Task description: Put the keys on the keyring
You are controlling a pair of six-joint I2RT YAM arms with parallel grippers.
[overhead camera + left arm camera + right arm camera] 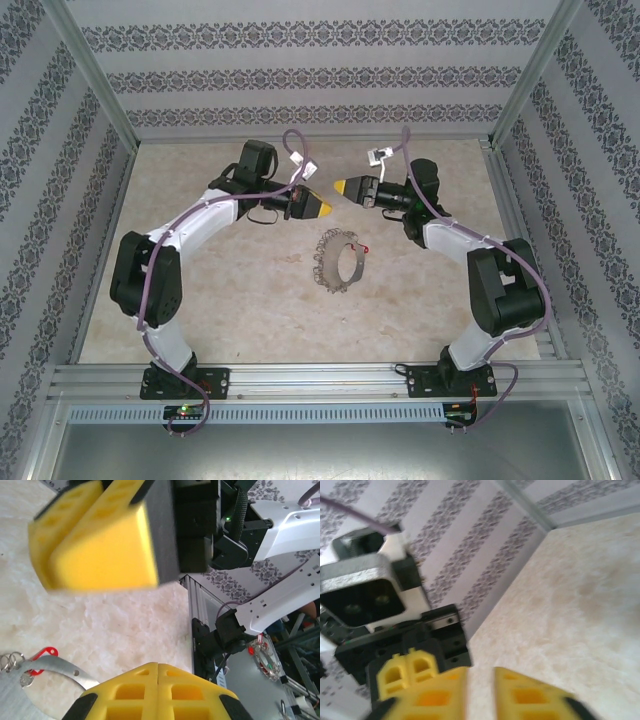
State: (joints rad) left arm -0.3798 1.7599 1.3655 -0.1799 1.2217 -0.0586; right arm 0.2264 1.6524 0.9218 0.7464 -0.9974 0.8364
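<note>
I see the left jaws pressed together on nothing, and the right jaws slightly apart, also empty. The 2 tips are close together above the bench (200, 310). The keyring (350, 265) lies on the bench just nearer than them, with the red-headed key (368, 248) at its right edge.

My left arm (212, 215) and right arm (455, 238) are wearing white shells, black joints (140, 275), purple cables (289, 140); my left claw (320, 208) and right claw (344, 187) are showing yellow grid-holed fingers (135, 677).
</note>
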